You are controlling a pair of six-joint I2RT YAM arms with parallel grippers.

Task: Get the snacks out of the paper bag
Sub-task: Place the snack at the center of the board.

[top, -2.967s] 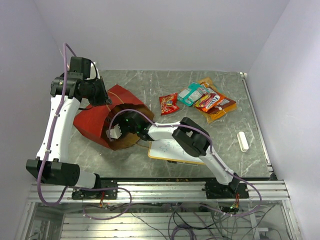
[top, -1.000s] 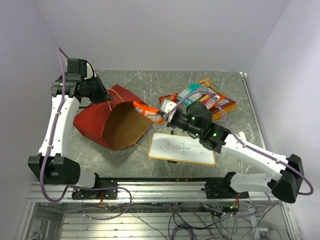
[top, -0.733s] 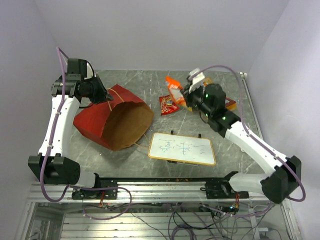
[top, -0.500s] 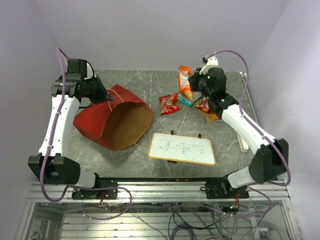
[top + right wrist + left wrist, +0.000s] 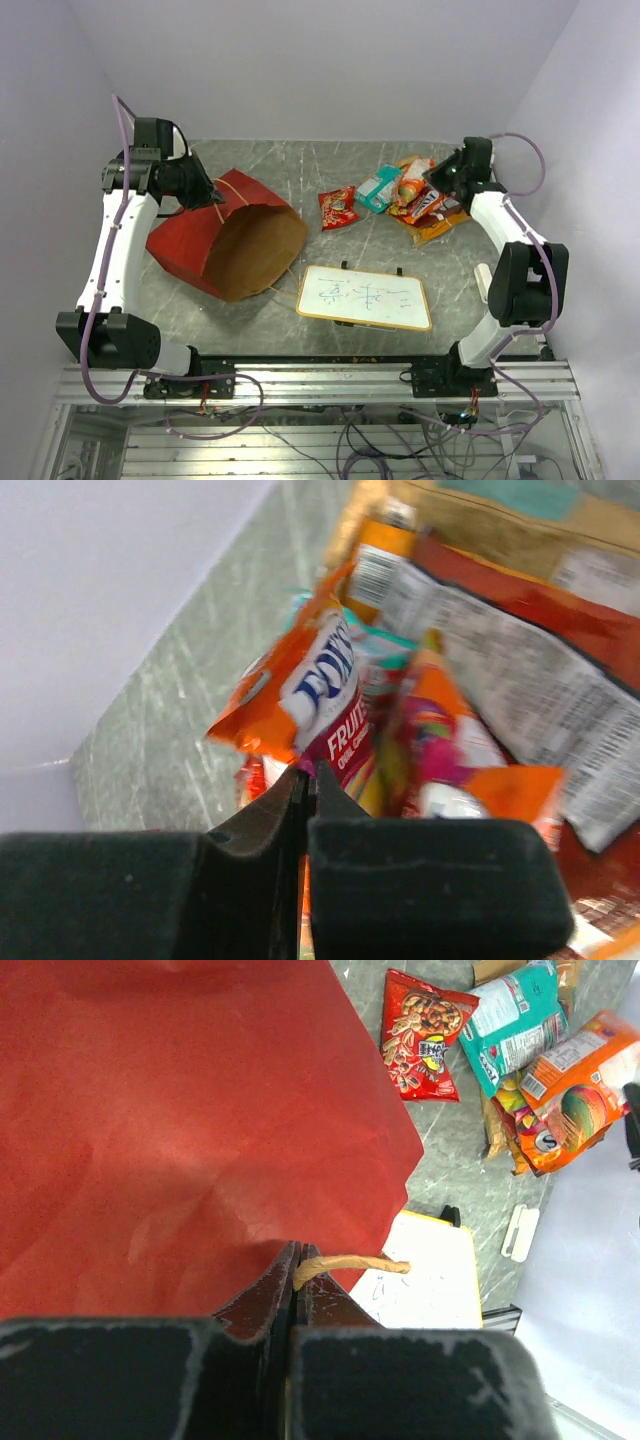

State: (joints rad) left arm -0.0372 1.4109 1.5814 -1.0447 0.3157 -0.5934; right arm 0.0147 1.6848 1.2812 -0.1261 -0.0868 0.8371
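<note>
Grey marbled desk [image 5: 300,170] between pale walls carries everything. Furthest left, our left gripper [image 5: 296,1258] is clamped on the string handle [image 5: 350,1263] of the bag [image 5: 190,240], which seems to keep the mouth propped open. The bag lies on its side, red outside, with its brown mouth gaping toward the near right. In the part of the inside that shows, we see no packet.

Just right of the bag's mouth lies a whiteboard [image 5: 365,297]. Further right of the bag, toward the back, are the snacks. A red packet [image 5: 338,207] sits a little apart, then a teal packet [image 5: 380,187], then the pile [image 5: 430,205] on the tan chip bag [image 5: 440,230]. Furthest from the bag, our right gripper [image 5: 305,773] is closed, with the lower edge of an orange packet [image 5: 300,690] pinched at its tips. We cannot tell whether that packet hangs over the pile or rests on it.

We judge this to be the drop. The orange packet lies straight ahead of the right gripper, its long axis running away from the fingertips and over the pile, so letting go is all it needs. Any further reach into the bag means a long swing back left for the right arm. The left arm is nearer but busy with the handle.
</note>
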